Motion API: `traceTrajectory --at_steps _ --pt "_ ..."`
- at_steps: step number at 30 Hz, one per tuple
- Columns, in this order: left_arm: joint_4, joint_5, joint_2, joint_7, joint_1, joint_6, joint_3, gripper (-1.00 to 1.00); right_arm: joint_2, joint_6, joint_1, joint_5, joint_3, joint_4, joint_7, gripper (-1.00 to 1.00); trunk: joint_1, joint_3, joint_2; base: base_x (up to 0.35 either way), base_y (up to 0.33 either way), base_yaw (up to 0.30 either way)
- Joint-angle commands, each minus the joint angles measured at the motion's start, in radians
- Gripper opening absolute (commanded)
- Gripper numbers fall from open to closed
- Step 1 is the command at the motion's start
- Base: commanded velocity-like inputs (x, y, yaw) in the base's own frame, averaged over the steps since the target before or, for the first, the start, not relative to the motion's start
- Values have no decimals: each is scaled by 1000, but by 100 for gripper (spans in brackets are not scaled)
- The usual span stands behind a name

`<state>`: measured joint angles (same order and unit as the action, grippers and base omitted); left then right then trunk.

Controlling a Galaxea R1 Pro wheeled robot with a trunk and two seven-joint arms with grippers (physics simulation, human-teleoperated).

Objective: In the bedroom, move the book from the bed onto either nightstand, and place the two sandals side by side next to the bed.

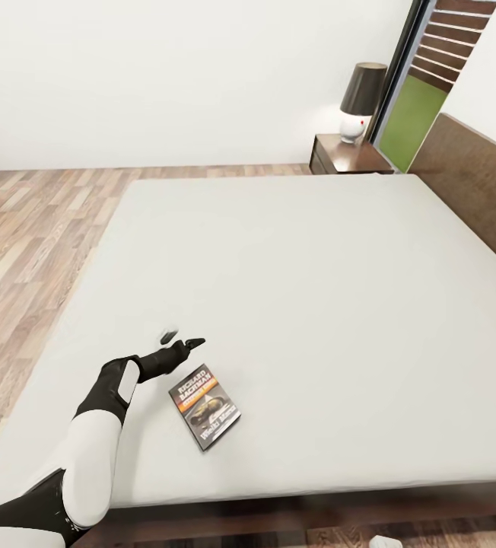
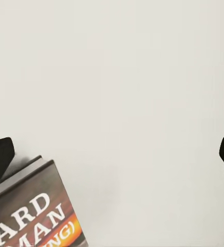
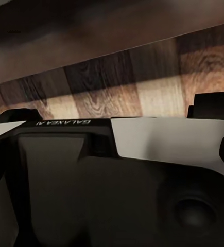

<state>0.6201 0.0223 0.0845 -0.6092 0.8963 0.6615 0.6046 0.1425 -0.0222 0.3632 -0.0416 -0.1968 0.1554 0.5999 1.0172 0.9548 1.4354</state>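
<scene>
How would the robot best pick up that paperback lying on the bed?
The book lies flat, cover up, on the mattress, so no face offers a hold. Probably best: come down from above with the open left tool and pinch across its thin edges, at the corner nearest that tool, pressing into the soft surface.

A lamp (image 1: 358, 103) with a dark shade and white base stands before the white wall (image 1: 164, 76), beside a window (image 1: 419, 99).

The book (image 1: 205, 406) cover says "RICHARD BACHMAN" in white caps; up close in the left wrist view you only catch "ARD" and "MAN". The robot's body (image 3: 65, 154) has "GALAXEA", upside down.
</scene>
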Motion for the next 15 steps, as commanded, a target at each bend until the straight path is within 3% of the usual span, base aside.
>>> traceTrajectory --at_steps 1,6,15 --pt "1 2 1 -4 1 9 7 100 0 -2 0 -4 -3 -1 5 100 4 4 8 0 0 0" --pt "1 2 1 -4 1 9 7 100 0 -2 0 -4 -3 -1 5 100 23 20 43 0 0 0" --pt "1 2 1 -5 1 8 7 100 0 -2 0 -4 -3 -1 5 100 23 20 43 0 0 0"
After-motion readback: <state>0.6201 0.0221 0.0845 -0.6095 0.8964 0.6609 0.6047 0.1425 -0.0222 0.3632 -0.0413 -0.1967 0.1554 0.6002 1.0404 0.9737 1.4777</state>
